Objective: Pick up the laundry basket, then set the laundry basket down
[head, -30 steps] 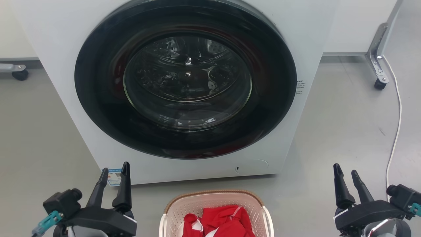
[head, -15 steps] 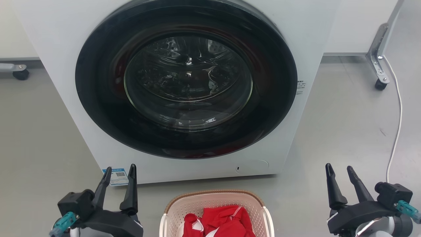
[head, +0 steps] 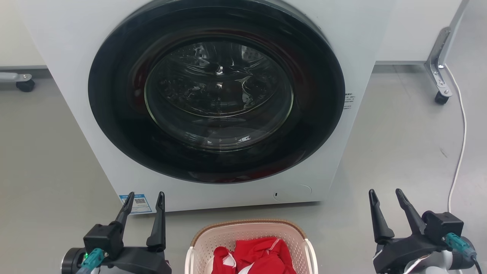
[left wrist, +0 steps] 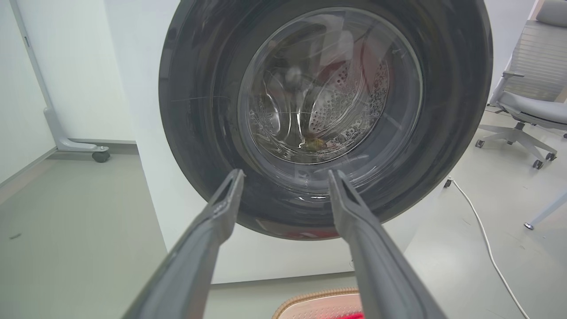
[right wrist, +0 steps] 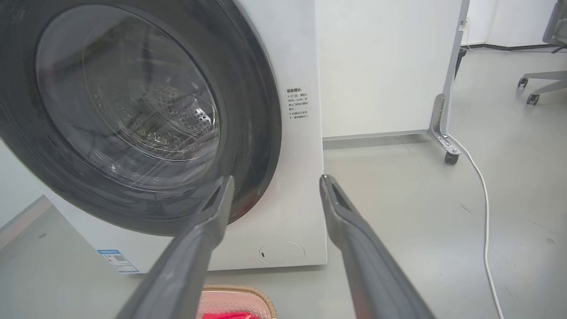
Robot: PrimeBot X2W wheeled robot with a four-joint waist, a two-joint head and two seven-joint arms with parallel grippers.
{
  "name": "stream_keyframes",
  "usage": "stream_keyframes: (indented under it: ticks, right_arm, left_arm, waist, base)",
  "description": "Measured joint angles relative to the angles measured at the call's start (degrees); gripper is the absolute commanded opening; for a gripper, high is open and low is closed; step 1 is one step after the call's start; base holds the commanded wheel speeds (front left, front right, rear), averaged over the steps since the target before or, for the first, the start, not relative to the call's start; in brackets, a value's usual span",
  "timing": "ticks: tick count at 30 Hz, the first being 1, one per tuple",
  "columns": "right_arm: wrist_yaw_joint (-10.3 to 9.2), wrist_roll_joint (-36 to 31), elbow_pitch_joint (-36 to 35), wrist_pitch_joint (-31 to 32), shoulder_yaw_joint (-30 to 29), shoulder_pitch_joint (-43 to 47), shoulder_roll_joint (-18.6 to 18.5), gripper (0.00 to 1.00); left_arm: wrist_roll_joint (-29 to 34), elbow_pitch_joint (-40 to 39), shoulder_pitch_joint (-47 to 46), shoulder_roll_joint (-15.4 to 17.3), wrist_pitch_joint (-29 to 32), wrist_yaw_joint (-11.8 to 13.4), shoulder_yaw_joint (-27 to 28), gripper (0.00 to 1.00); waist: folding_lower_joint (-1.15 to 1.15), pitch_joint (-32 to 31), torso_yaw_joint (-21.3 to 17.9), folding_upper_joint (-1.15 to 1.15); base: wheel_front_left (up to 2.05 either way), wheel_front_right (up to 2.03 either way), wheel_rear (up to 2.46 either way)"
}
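At the lower left of the head view the left gripper (head: 146, 195) hangs high above the grey floor (head: 45, 160), its jaws spread and holding nothing, fingers pointing toward the large white front-loading washing machine (head: 380, 34). Between the two arms, just before the machine's foot and apart from it, stands the rounded cream-white perforated plastic laundry basket (head: 247, 222) with brown woven-look rim trim; only its far half shows. A crumpled red garment with white trim (head: 262, 253) lies inside it, loose and well below the rim. With so little cloth in it, the laundry basket is probably light. Its thin holed walls are likely to flex if squeezed, and the smooth plastic could slip between narrow fingers. The white side handles (head: 312, 253) look like the soundest hold, one for each arm, so that it lifts level. The machine's round dark-rimmed glass door (head: 218, 91) is closed, and what the drum holds cannot be told through the reflections. At the lower right the right gripper (head: 384, 191) also has its jaws spread and empty, well apart from the basket, with a thin white cable (head: 462, 129) trailing over the floor beyond it.
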Motion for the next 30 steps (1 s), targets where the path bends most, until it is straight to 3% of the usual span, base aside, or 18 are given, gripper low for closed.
stream_keyframes:
  ticks: [30]
  right_arm:
    - [0.15,-0.4,0.9,-0.2,0.1,0.0,0.0,1.0]
  left_arm:
    - [1.8,-0.9,0.9,-0.6,1.1,0.4,0.7,1.0]
  waist:
    - [0.0,1.0,0.6,0.0]
  base:
    - [0.0,0.0,0.0]
